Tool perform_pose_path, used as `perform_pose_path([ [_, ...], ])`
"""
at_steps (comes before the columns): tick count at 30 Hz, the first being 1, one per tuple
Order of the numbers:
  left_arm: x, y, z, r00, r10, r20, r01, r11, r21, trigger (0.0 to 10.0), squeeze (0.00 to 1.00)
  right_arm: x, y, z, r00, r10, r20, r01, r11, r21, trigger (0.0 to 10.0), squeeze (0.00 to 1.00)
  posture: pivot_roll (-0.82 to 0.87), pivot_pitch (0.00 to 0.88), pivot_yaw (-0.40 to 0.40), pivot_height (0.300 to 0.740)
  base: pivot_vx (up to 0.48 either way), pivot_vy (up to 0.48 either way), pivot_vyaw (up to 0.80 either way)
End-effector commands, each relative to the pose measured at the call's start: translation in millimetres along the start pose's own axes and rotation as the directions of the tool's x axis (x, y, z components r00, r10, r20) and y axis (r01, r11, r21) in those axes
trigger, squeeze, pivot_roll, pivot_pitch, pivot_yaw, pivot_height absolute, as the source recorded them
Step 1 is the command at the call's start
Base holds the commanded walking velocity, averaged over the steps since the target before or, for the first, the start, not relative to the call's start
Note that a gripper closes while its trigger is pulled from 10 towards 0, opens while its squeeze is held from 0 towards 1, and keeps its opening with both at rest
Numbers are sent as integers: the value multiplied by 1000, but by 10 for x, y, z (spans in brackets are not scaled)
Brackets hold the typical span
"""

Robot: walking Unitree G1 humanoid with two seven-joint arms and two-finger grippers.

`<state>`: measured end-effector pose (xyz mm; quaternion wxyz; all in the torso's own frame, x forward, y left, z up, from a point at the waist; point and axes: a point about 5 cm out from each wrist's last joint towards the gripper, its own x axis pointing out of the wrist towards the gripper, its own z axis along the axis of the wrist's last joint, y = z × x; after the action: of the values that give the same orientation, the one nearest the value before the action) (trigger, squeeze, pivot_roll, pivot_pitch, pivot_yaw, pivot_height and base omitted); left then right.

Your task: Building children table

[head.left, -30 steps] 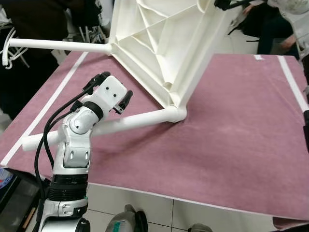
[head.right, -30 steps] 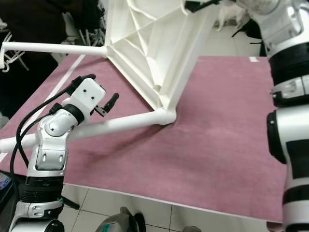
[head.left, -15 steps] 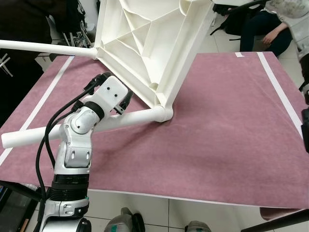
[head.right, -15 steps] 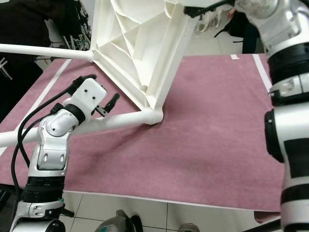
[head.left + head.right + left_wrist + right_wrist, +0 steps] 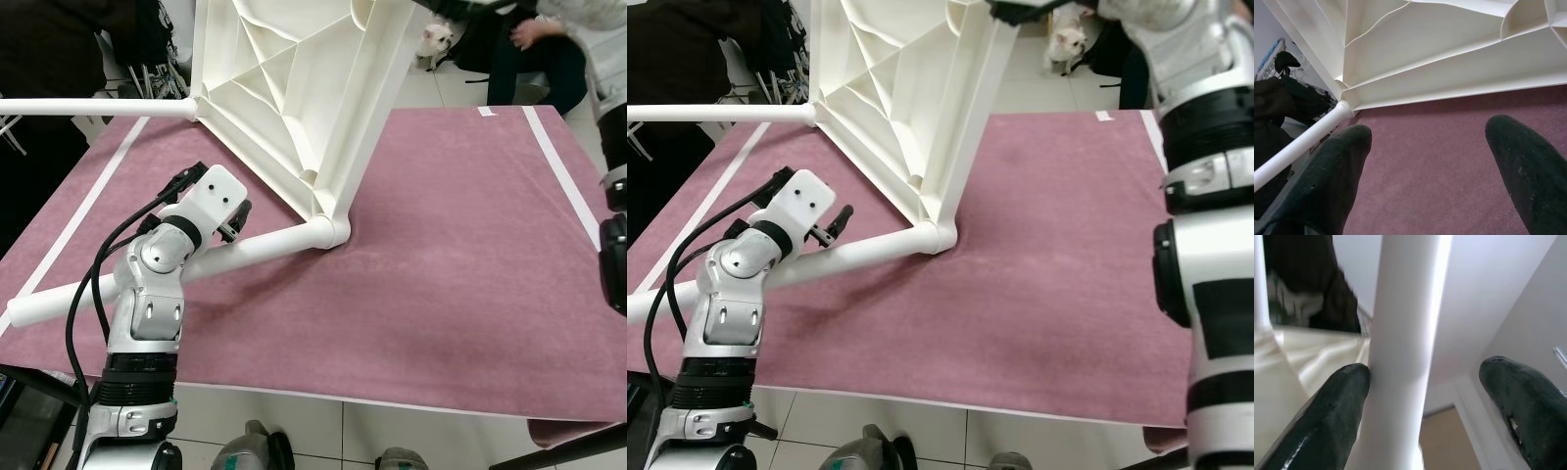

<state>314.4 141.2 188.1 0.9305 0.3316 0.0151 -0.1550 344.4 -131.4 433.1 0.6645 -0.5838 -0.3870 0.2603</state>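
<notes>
The two eye views look down from the robot's head, from a little way off. Both show the white table top (image 5: 294, 98) tipped up at 12 o'clock on the pink mat (image 5: 460, 245). The left wrist view sits very close, looking past its left hand (image 5: 1430, 171) at the ribbed underside. The right wrist view looks up along a white leg (image 5: 1403, 347), very near.

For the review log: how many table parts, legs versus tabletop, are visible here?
Legs: 3 — lower, upper left, one at the right gripper
Tabletop: 1
Total: 4
</notes>
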Motion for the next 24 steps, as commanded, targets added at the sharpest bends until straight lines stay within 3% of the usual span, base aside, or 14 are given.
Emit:
perform_pose_path([
  [1,-24,83,-193,958,273,-91,-274,962,4,10000,0,-1,-123,116,995,-58,80,52,996,67,10000,0,-60,0,146,740,0,0,0],
  [15,-56,-5,-389,947,273,-170,-281,959,-26,10000,0,-67,-154,130,989,-52,135,23,978,205,10000,0,-51,0,132,740,0,0,0],
  [22,-39,15,-321,949,286,-132,-294,955,-43,10000,0,-109,-175,133,985,-97,140,59,965,255,10000,0,-49,0,132,740,0,0,0],
  [24,-24,22,-247,953,287,-93,-293,954,-60,10000,0,-144,-143,111,980,-148,130,102,945,309,10000,0,-48,0,133,740,0,0,0],
])
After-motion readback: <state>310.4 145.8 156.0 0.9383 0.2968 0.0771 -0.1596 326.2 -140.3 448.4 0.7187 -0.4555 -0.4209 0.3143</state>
